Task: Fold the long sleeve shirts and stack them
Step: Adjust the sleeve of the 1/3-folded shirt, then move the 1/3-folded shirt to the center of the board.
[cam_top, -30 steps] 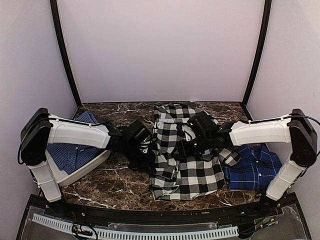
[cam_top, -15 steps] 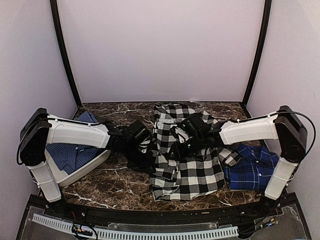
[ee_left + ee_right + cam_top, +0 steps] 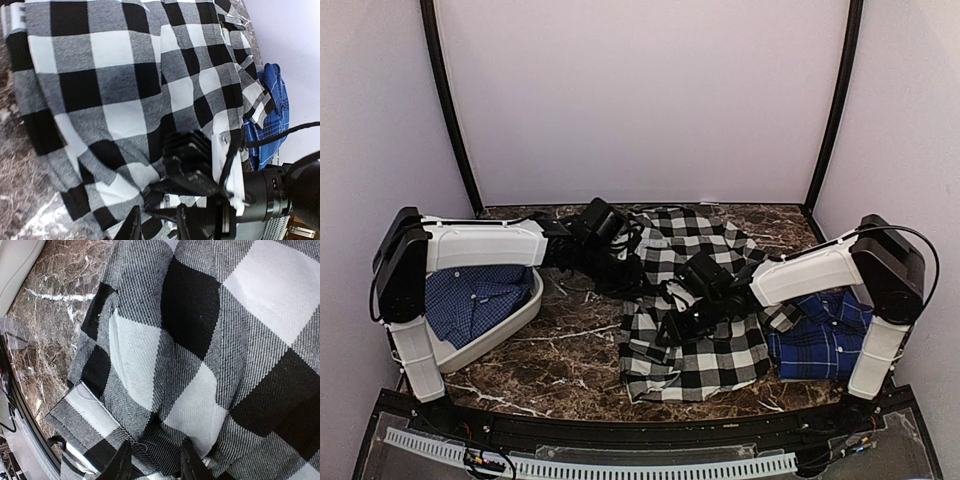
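The black-and-white checked shirt [image 3: 705, 350] lies rumpled in the middle of the table, and it fills the left wrist view [image 3: 110, 85] and the right wrist view [image 3: 200, 340]. The dark blue plaid shirt [image 3: 825, 338] lies folded to its right, partly seen in the left wrist view [image 3: 274, 95]. My left gripper [image 3: 632, 272] hovers over the checked shirt's far left part, open [image 3: 156, 225], nothing between its fingers. My right gripper [image 3: 672, 328] presses into the shirt's middle, its fingers closed on a fold of checked cloth [image 3: 152, 465]. It also shows in the left wrist view [image 3: 192, 165].
A white bin [image 3: 523, 312] at the left holds another blue checked garment [image 3: 470, 300]. Dark marble tabletop [image 3: 570, 345] shows between the bin and the shirts. Black frame posts [image 3: 448, 110] and pale walls close in the back and sides.
My left gripper has opened, let go of the checked cloth and drawn up and toward the far side. My right gripper has moved left and nearer over the shirt, its jaws narrowing on a fold.
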`<state>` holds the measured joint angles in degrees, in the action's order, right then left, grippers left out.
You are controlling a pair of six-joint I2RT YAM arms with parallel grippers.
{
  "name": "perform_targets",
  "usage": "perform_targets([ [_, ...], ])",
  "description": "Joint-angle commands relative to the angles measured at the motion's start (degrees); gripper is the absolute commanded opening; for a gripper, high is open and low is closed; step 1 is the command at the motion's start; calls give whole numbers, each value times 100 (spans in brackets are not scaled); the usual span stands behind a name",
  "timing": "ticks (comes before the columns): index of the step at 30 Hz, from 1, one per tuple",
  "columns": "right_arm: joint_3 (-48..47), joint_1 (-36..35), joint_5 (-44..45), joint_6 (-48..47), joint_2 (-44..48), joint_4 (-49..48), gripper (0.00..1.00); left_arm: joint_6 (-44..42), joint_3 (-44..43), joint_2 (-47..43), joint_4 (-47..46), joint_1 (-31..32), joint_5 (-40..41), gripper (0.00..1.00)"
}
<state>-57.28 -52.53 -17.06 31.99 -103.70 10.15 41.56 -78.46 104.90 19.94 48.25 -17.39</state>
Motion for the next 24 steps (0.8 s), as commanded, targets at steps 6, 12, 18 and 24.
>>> perform_targets([
  [6,-202,276,520,-69,760,214,34,35,481,885,-1385,-464,-1086,23],
  [12,-836,967,351,-262,566,125,34,-81,593,1114,-1333,-594,-1146,23],
  [18,-1735,1434,-28,-457,-55,-91,35,-159,689,424,-994,-602,-906,26],
  [24,-2763,1799,-793,-491,-1086,-325,34,-77,1261,-254,-835,-673,-777,29],
])
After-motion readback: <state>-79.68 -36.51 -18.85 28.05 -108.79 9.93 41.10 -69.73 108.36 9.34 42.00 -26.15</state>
